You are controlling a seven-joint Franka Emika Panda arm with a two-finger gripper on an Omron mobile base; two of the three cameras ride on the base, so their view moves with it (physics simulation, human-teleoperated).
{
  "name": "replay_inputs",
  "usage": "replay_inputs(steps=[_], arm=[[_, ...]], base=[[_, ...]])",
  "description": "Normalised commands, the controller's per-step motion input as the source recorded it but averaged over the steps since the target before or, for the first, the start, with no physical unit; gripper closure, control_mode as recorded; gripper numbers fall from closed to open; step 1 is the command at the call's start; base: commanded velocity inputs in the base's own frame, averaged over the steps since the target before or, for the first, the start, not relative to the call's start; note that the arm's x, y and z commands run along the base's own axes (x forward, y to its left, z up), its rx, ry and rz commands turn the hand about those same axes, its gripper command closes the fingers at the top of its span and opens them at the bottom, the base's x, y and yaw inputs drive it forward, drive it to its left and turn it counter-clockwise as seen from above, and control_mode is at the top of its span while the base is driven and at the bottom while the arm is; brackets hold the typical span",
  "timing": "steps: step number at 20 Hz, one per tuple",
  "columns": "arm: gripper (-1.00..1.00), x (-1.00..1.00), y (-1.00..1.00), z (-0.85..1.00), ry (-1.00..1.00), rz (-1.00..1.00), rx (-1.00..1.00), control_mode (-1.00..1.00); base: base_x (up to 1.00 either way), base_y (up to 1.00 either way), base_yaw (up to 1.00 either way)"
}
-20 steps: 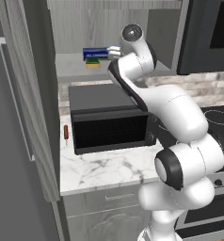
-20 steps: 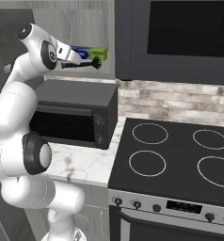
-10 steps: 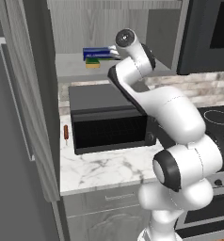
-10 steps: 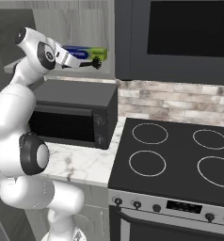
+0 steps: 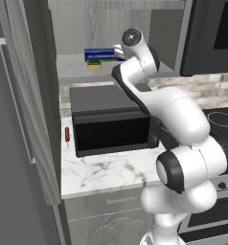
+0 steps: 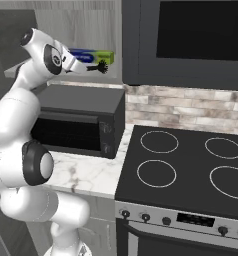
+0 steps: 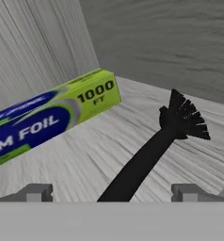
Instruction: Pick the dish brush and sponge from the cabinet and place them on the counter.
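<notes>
Between the spread tool (image 7: 112, 193) fingers — dish brush (image 7: 151, 150) handle cut off.

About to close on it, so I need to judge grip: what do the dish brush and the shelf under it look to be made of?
The dish brush looks like matte black plastic: a smooth, even handle with no shine, ending in a fan of stiff black bristles. The cabinet shelf looks like pale grey wood or laminate, with fine grain lines and a flat finish. Both are rendered, so neither is certain.

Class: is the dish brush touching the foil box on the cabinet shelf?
Apart. The hand view shows bare shelf between the brush and the foil box.
</notes>
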Motion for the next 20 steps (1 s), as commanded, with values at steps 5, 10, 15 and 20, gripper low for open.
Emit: replay_inputs(steps=[5,10,15,20], arm=[[-1.00,0.00,-0.22,0.00,0.00,0.00,0.19,-1.00],[-1.00,0.01,-0.05,0.00,0.00,0.00,0.04,-1.00],[-1.00,0.12,-0.01,0.00,0.00,-0.01,0.10,-1.00],[-1.00,0.31,0.00,0.00,0.00,-0.03,0.06,-1.00]], base=[[0.00,0.00,0.00],[0.00,0.00,0.00],[0.00,0.00,0.00],[0.00,0.00,0.00]])
